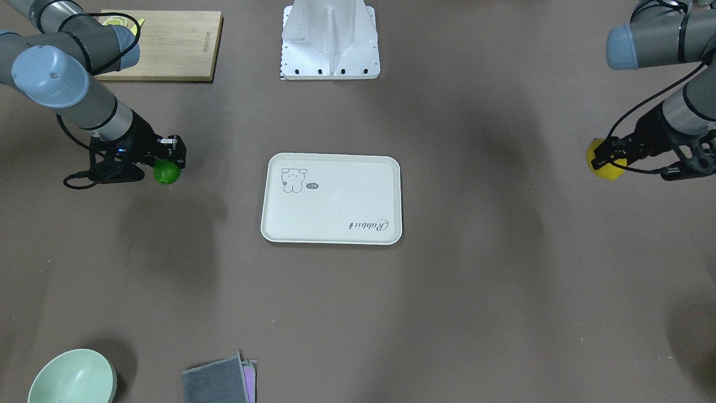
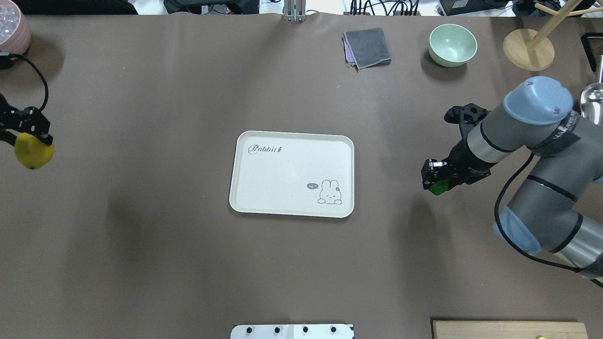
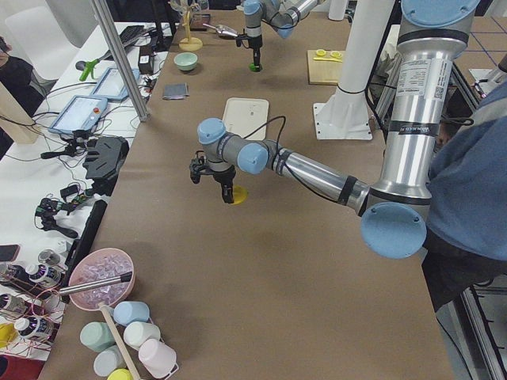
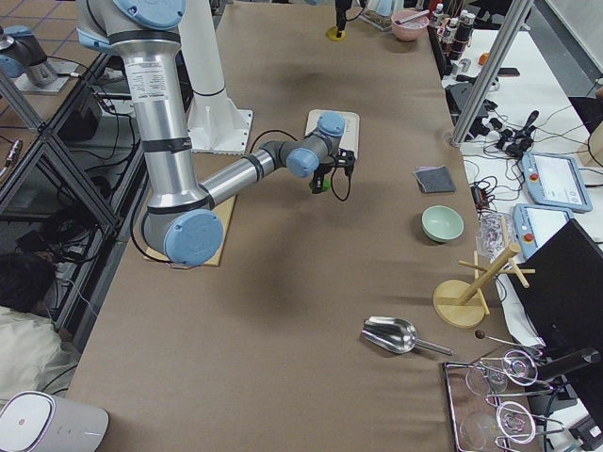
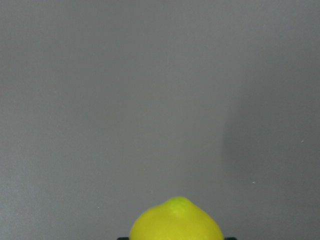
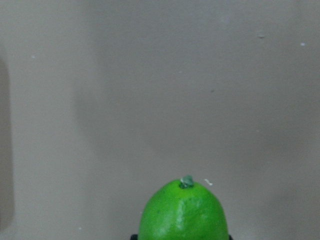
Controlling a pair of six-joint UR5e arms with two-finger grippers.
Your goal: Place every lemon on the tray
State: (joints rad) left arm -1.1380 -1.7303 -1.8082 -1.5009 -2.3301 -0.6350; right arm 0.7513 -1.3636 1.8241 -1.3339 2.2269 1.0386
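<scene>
The cream-white tray [image 2: 282, 179] lies empty at the table's middle; it also shows in the front view [image 1: 341, 207]. My left gripper [image 2: 29, 136] is shut on the yellow lemon [image 2: 34, 151], far to the left of the tray; the front view shows the lemon [image 1: 605, 168] at its right edge, and the left wrist view shows it [image 5: 176, 222] over bare table. My right gripper [image 2: 435, 175] is shut on the green lemon [image 2: 439, 187], to the right of the tray. The green lemon shows in the front view [image 1: 166, 172] and the right wrist view [image 6: 182, 212].
A bamboo cutting board [image 1: 173, 47] with lemon slices [image 1: 114, 22] lies near the robot's base on its right. A green bowl [image 2: 452, 44], a grey cloth [image 2: 367, 47], a wooden stand [image 2: 527, 49] and a metal scoop [image 2: 593, 99] are at the far right.
</scene>
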